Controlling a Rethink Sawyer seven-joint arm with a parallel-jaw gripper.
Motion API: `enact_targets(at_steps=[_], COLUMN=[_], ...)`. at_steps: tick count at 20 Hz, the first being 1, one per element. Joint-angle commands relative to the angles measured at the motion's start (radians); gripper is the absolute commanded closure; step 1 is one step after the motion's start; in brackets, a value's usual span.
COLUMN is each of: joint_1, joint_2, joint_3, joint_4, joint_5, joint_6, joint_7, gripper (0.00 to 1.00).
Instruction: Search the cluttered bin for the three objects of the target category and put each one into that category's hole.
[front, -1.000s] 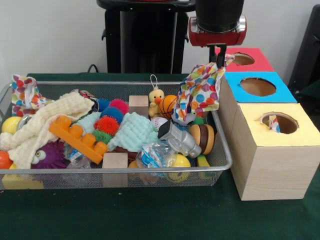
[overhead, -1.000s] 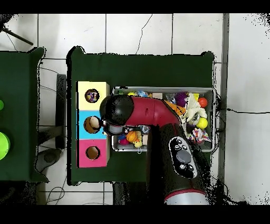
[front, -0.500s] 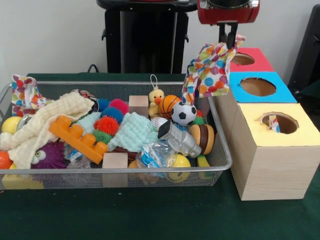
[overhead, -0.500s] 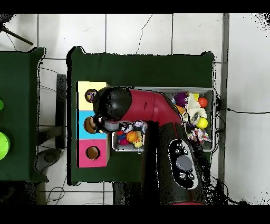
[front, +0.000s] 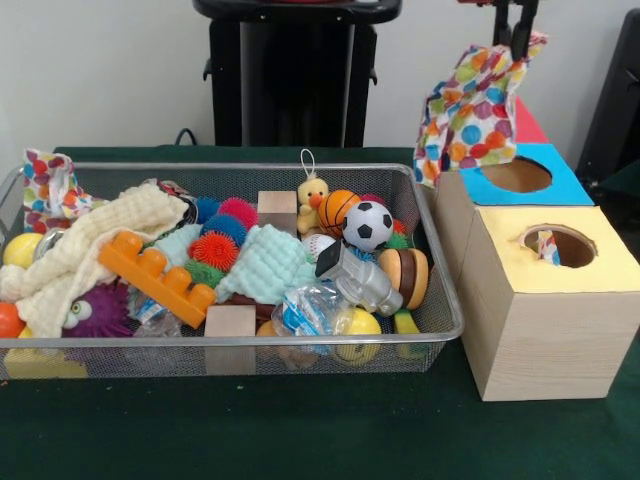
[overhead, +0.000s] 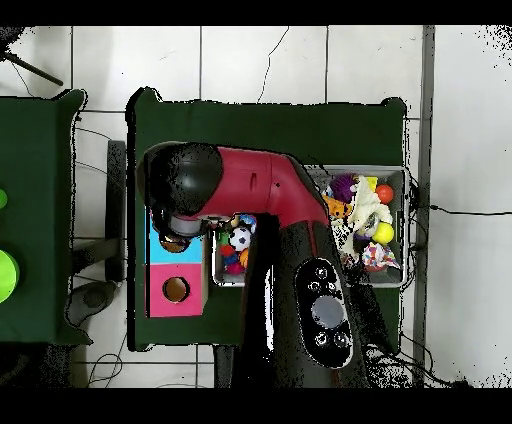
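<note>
My gripper (front: 511, 38) is at the top edge of the front view, shut on a polka-dot fabric piece (front: 470, 110) that hangs in the air over the blue-surround hole (front: 517, 174), clear of the wire bin (front: 445, 330). A second polka-dot piece (front: 45, 188) lies over the bin's far left corner. A third piece (front: 547, 245) sticks up inside the yellow-surround hole (front: 570, 250) of the wood-grain box (front: 540, 350). In the overhead view the arm (overhead: 250, 190) hides the gripper, the fabric and the yellow hole.
The bin holds a cream waffle cloth (front: 80, 250), a mint waffle cloth (front: 265, 262), an orange block (front: 155, 275), a football (front: 368, 224), a duck (front: 313, 195) and wooden cubes (front: 230, 322). The red-surround hole (overhead: 176, 290) shows in the overhead view. The black pedestal (front: 290, 80) stands behind the bin.
My gripper has risen and moved right in the front view, carrying the polka-dot piece from the bin's right end to above the boxes. The football is now uncovered.
</note>
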Motion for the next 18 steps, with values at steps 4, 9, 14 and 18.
enact_targets(at_steps=[4, 9, 14, 18], joint_1=[0.04, 0.063, 0.06, 0.068], joint_2=[0.075, 0.1, 0.102, 0.114], joint_3=[-0.031, -0.046, -0.049, -0.055], joint_4=[0.014, 0.019, 0.083, 0.104], joint_5=[0.057, 0.063, 0.069, 0.054], joint_6=[-0.059, -0.096, -0.162, -0.204], joint_7=[0.286, 0.281, 0.235, 0.218], gripper=[1.0, 1.0, 1.0, 1.0])
